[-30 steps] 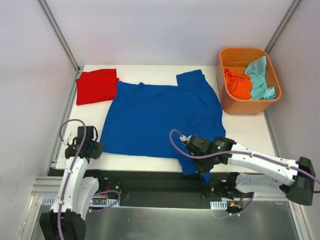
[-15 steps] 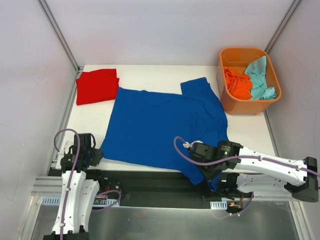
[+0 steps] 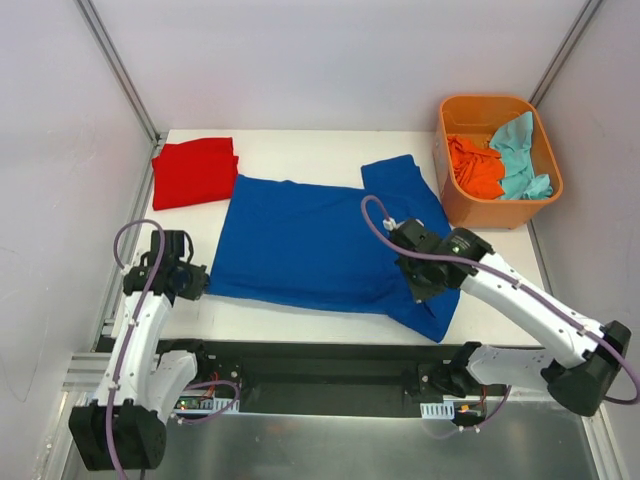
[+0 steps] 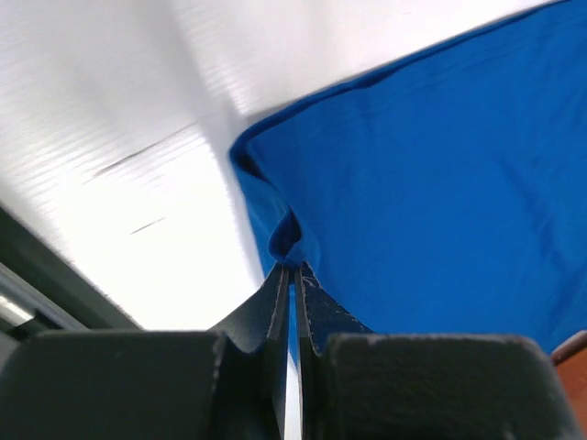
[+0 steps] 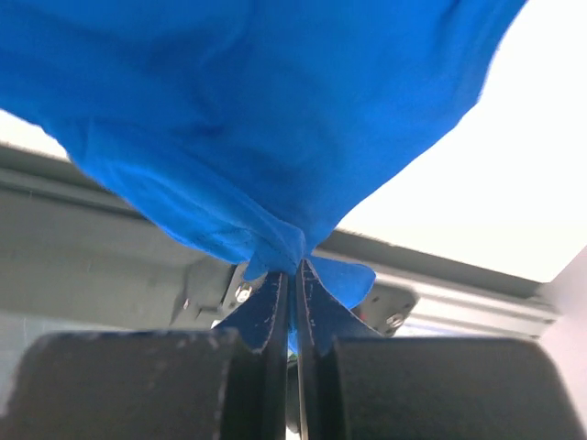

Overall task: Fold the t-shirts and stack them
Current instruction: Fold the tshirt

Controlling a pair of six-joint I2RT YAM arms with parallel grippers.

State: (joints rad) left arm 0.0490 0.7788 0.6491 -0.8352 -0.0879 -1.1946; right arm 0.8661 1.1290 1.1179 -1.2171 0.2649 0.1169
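Overhead, the blue t-shirt (image 3: 320, 245) lies spread across the middle of the table (image 3: 300, 145). My left pincer (image 3: 192, 283) is at its near-left corner and my right pincer (image 3: 420, 285) at its near-right part. The red t-shirt (image 3: 194, 172) lies folded at the far-left corner. The orange t-shirt (image 3: 473, 165) and teal t-shirt (image 3: 518, 150) sit in the tub (image 3: 455, 210) at the far-right corner.

At my left wrist, my left pincer (image 4: 292, 275) is pressed together on the bunched corner of the blue t-shirt (image 4: 440, 183).

At my right wrist, my right pincer (image 5: 295, 275) pinches a fold of the blue t-shirt (image 5: 257, 110).
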